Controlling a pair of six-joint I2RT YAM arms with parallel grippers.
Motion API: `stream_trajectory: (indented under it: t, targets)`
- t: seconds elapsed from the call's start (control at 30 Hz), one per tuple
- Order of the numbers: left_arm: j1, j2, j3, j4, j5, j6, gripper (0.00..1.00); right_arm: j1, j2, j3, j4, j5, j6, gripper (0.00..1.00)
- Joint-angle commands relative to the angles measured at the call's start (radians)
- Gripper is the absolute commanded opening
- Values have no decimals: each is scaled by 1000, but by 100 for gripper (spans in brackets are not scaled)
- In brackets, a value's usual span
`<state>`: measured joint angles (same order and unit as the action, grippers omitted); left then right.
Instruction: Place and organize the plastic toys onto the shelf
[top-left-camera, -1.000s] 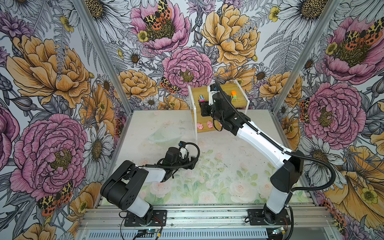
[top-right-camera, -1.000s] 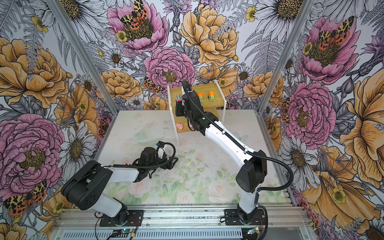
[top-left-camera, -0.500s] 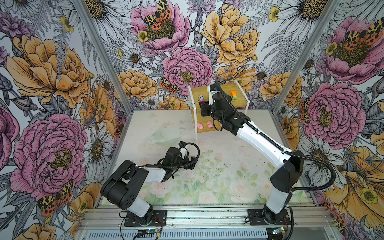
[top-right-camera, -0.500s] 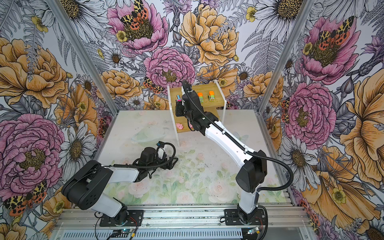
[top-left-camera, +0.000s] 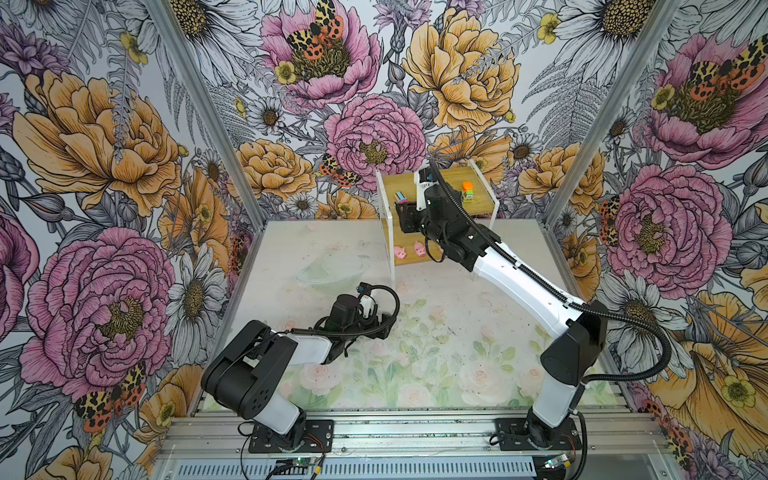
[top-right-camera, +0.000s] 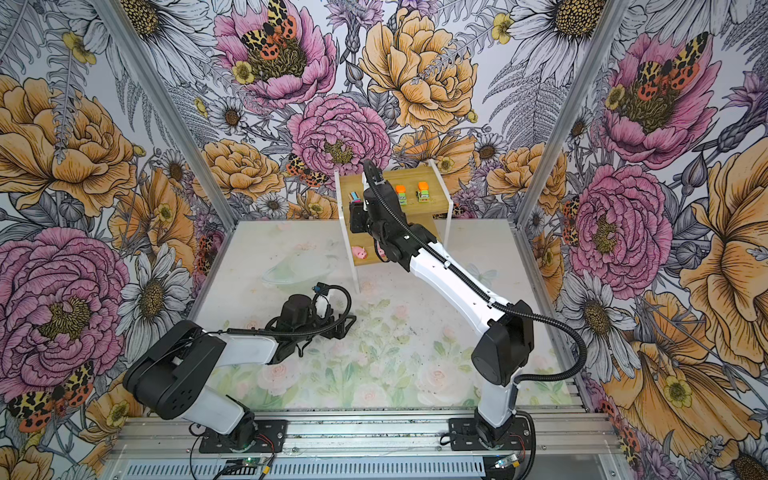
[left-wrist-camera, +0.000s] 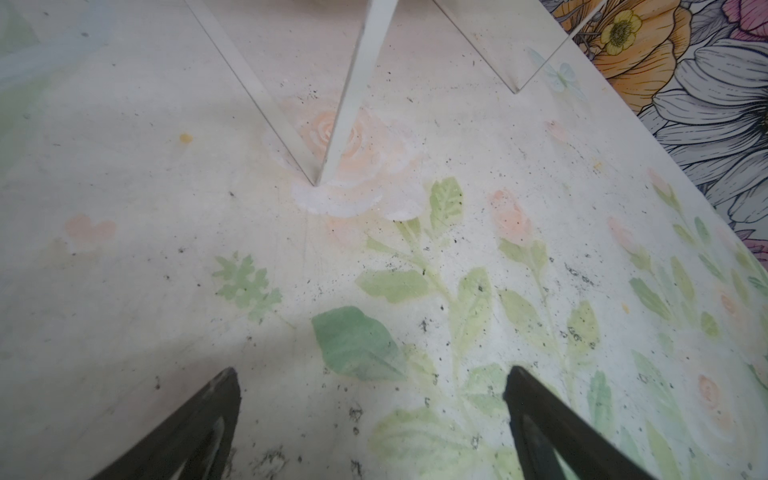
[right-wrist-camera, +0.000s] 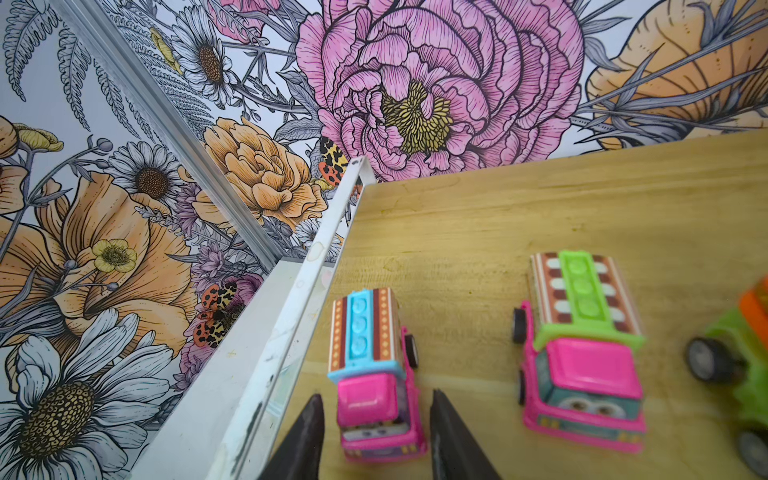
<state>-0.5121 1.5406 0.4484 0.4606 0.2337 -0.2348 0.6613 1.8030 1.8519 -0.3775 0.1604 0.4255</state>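
Toys (top-right-camera: 423, 192) you can count on the shelf (top-left-camera: 392, 183): six. Right arm (top-left-camera: 519, 274) lies across the shelf's middle in both top views, so anything behind it is hidden from you. Upper board: blue-top truck (right-wrist-camera: 370, 365) at the end, just beside the shelf's white side frame. Green-top truck (right-wrist-camera: 582, 345) is next to it, seen only from the right wrist. Two green trucks (top-right-camera: 401, 194) sit further along; the arm covers one in a top view, and one is cut off and blurred at the wrist picture's edge. Lower board: two pigs (top-left-camera: 400, 252) side by side near the front edge, the second half behind the arm in a top view. Pale-green pattern printed on the table (top-left-camera: 436, 353) left of the shelf, outline faint.

Right gripper (right-wrist-camera: 376, 392): fingers slightly spread, one each side of the blue-top truck's cab, a thin gap showing on both sides, so nothing pinched. Truck sits on its wheels on the board, cab toward the gripper. From the top views you can't make out the fingers; the wrist covers them.

Left gripper (left-wrist-camera: 372, 370): low over the table in front of the shelf, fingers spread wide, nothing between them. Only the shelf's white legs show ahead of it.
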Motion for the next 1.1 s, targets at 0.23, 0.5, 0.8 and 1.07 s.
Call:
stream_trajectory:
  t: [0.23, 0.5, 0.8, 1.07]
  targets:
    - [8, -13, -5, 25, 0, 10, 99, 5, -152, -111, -3, -27, -7, 55]
    - [6, -103, 26, -79, -17, 22, 99, -38, -558, -475, -17, 23, 6, 61]
    - [34, -358, 137, -312, -175, 158, 99, -460, -841, -999, 135, 58, -294, 64]
    - [228, -502, 99, -285, -225, 213, 99, -625, -702, -1392, 763, -62, -371, 64]
